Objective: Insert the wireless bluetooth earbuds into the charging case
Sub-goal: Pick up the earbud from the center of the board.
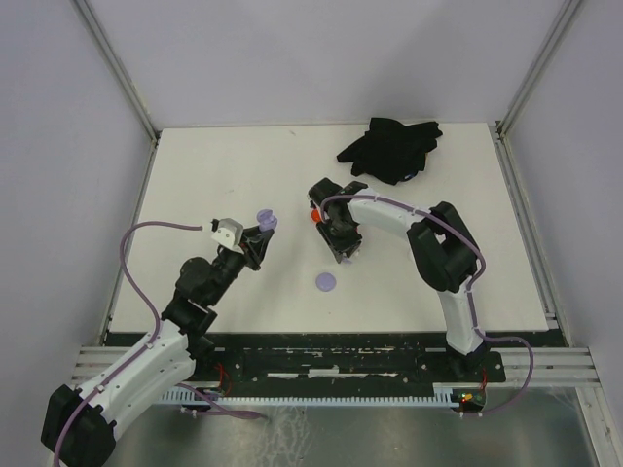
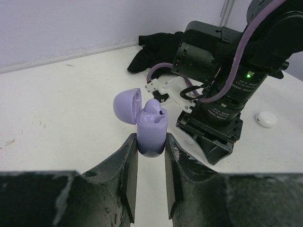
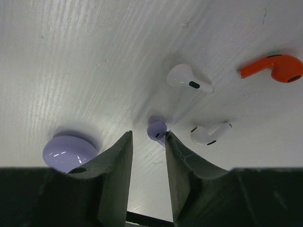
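Left gripper is clamped on the base of the lavender charging case. Case is held above the desk left of centre, lid flipped open, and one bud looks seated inside. Right gripper is mid-desk, tips down and fingers spread. A lavender earbud lies between them on the desk, against one finger. Two white earbuds and a red earbud lie just past it. Lavender disc is close by. Black cloth sits at the far edge, toward the right corner.

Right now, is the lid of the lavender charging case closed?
No, the lid stands open, hinged back from the lavender charging case held in the left tool.
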{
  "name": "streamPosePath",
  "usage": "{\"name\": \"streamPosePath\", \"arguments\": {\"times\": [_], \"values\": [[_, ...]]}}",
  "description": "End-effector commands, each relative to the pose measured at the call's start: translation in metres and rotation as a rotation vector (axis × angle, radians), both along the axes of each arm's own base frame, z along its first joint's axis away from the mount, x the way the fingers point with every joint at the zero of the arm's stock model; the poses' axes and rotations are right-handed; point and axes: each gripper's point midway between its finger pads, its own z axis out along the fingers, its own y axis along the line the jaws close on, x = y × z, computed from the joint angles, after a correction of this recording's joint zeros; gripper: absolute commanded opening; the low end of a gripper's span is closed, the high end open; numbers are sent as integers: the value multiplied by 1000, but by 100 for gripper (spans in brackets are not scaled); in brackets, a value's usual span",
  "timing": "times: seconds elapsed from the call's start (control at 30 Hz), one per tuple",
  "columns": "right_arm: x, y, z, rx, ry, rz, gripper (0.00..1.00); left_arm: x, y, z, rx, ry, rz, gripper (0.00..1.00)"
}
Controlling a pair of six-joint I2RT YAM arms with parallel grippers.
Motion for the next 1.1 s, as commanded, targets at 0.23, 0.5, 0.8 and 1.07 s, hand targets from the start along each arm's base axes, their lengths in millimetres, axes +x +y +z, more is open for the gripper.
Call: {"name": "streamPosePath", "arguments": {"times": [0.23,0.5,0.8,1.07], "values": [[4,-1,-8,-35,20,-1,38,-1,-5,25,-7,-104,-33,3],[2,-7,-15,-70,30,-3,24,-2,-7,23,-2,-101,-48,3],[10,3,55,73,-118,-49,13,-11,-15,36,-39,-174,-110,3],[10,14,144,286,-278,-100,10,-21,-23,55,-68,-274,-173,3]]}}
